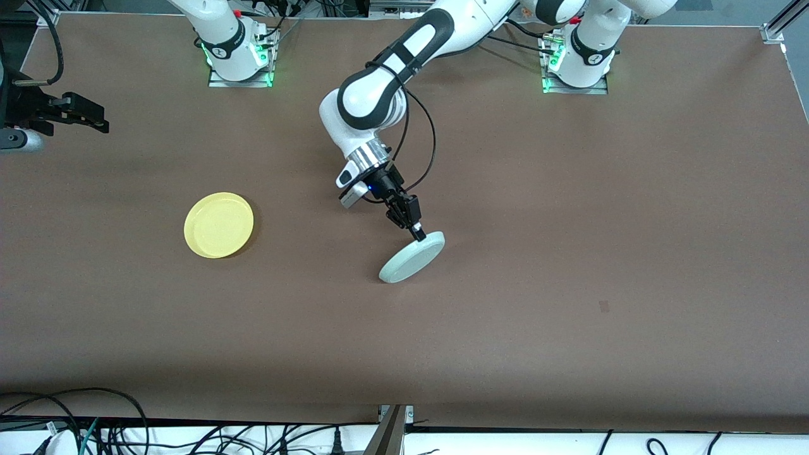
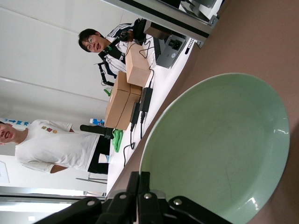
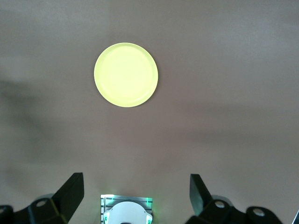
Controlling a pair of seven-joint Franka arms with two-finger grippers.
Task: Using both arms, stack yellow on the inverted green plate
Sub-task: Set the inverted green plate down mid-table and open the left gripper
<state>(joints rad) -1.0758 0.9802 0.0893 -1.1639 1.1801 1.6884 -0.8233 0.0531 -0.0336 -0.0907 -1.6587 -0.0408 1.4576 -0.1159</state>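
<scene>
The left claw, pinched tight on the rim of the green plate, holds it tilted, low edge near the table. Best to roll it fully over and lower it flat before letting go. The right claw waits wide open and empty above the yellow, which lies flat, well apart.
</scene>
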